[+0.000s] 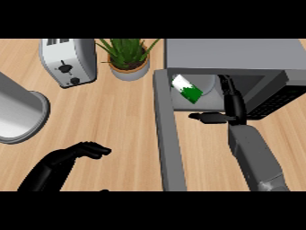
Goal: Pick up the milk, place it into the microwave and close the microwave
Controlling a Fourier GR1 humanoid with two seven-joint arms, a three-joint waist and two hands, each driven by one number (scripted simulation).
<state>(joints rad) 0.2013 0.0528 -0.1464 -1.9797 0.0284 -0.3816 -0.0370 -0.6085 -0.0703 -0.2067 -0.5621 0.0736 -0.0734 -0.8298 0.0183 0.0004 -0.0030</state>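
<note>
Far left: grey cylinder [9, 110], cut off by the frame edge. Lower left: left hand [72, 155], fingers loosely curled, holding nothing, above the wooden counter [115, 117]. Upper left: toaster [69, 60]. Top centre: potted plant [128, 58]. Centre: microwave door [167, 134], swung open. Upper right: microwave [238, 54]; milk carton [188, 90], white and green, tilted inside its cavity; no lettering readable. Right: right hand [229, 96] reaching into the cavity beside the carton, thumb out to the left; grip cannot be told.
</note>
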